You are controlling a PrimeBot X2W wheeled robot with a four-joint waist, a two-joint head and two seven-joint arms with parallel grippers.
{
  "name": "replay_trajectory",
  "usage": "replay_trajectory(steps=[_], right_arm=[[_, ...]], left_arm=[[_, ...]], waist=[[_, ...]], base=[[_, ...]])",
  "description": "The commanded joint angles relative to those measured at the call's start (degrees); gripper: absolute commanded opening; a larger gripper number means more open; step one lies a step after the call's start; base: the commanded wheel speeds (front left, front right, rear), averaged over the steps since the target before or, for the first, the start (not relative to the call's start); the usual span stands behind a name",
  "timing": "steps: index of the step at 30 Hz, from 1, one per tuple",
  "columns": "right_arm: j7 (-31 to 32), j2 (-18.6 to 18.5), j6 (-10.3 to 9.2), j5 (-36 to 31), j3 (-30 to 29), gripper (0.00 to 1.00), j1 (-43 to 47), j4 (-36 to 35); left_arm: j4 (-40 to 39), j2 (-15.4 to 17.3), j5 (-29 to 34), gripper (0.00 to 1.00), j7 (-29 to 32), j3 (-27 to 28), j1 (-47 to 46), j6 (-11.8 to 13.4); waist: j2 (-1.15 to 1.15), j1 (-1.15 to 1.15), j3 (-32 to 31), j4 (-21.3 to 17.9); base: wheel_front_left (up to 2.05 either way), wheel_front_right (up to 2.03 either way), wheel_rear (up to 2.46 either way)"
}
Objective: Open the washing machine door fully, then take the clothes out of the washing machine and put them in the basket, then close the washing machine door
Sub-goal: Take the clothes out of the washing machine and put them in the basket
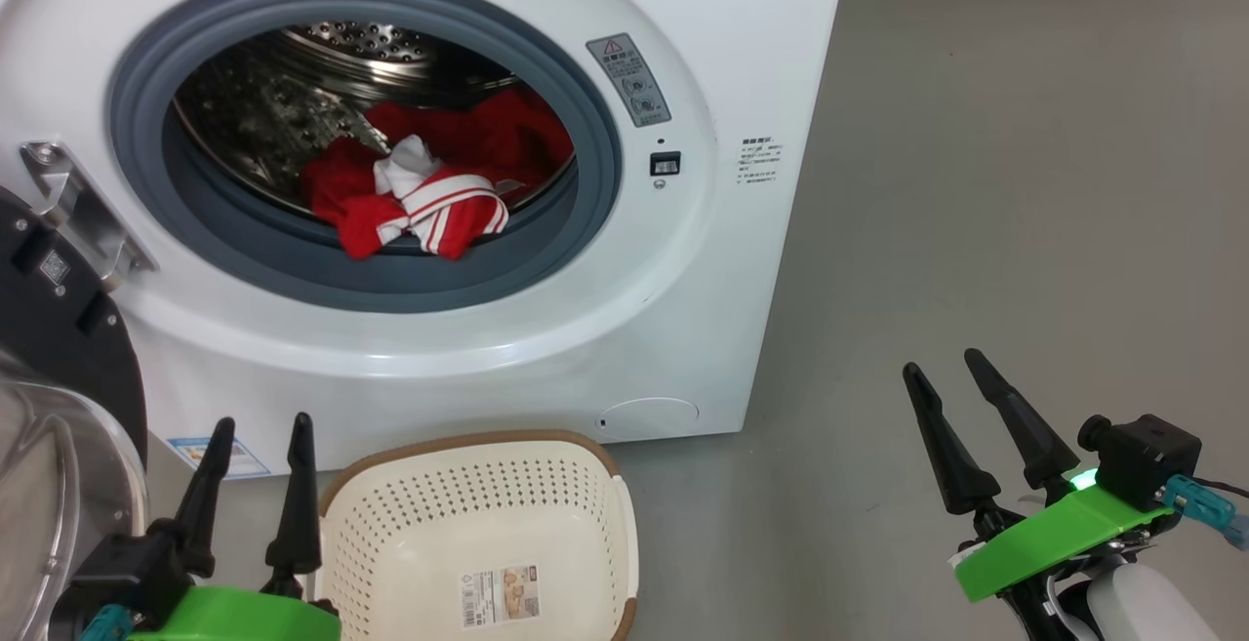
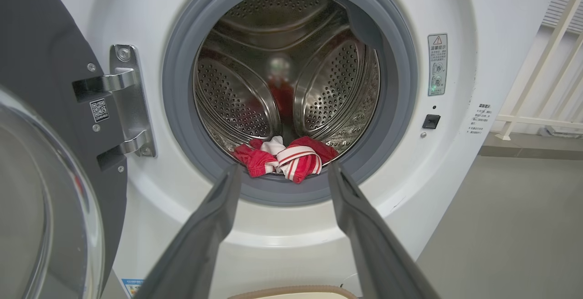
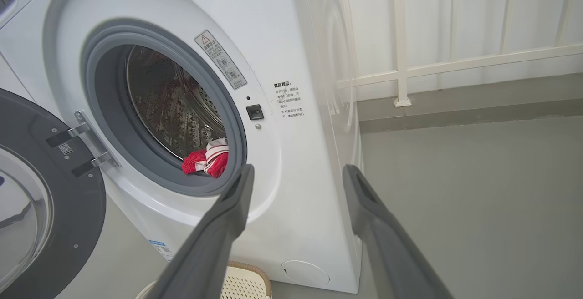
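**A:** Head view. How do the door and the load stand?

**B:** The washing machine door [image 1: 59, 329] is swung out at the left, its black rim and glass bowl turned toward the robot. The mouth of the washing machine [image 1: 703, 56] is unobstructed. The clothes [image 1: 429, 192], red with a striped band, lie at the near lip of the drum [image 1: 283, 104], partly draped onto the grey gasket [image 1: 390, 275]. The basket [image 1: 468, 444] sits on the floor directly below the opening, with no garment in it.

**A:** And the grippers?

**B:** The left gripper [image 1: 263, 420] hovers just beside the basket's left rim, fingers spread, nothing between them. The right gripper [image 1: 942, 361] hangs well to the right over bare floor [image 1: 1025, 182], likewise spread and unladen.

**A:** What could go wrong from here?

**B:** These are judgements, not observations.
- A shallow reach may pinch only the striped band, so the thin fabric slips or part of the bundle is left in the drum.
- Cloth might catch in the gasket fold.
- A fingertip driven too far could strike the steel drum.
- The left arm works near the open door, so a sideways swing could knock it.
- An off-centre release would drop the garment beside the small basket.
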Motion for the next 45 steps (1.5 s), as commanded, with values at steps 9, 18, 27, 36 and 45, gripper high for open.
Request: replay_trajectory(steps=[9,18,27,36,45], right_arm=[[-0.7,-0.5,0.09,-0.5,0.6,1.0,-1.3,-1.4],[-0.7,-0.3,0.09,-1.0,0.1,1.0,-1.2,-1.6],[-0.7,-0.1,0.09,-1.9,-0.6,1.0,-1.4,-2.0],[-0.7,0.3,0.09,-2.8,-1.5,1.0,-1.9,-2.5],[-0.7,0.9,0.09,-3.5,-2.3,1.0,-2.8,-3.0]], left_arm=[[-1.1,0.8,0.5,1.0,-0.5,2.3,-2.1,0.3],[-1.4,0.7,0.5,1.0,-0.5,2.4,-2.0,0.4],[-1.7,0.9,0.8,1.0,-0.5,2.5,-2.4,0.8],[-2.3,1.2,1.4,1.0,-0.5,2.7,-3.2,1.3],[-2.9,1.1,2.3,1.0,-0.5,2.9,-4.9,2.0]], waist=[[0.0,0.0,0.3,0.1],[0.0,0.0,0.6,0.1],[0.0,0.0,1.6,-0.1],[0.0,0.0,3.3,-0.4],[0.0,0.0,6.0,-0.9]], base=[[0.0,0.0,0.0],[0.0,0.0,0.0],[0.0,0.0,0.0],[0.0,0.0,0.0],[0.0,0.0,0.0]])
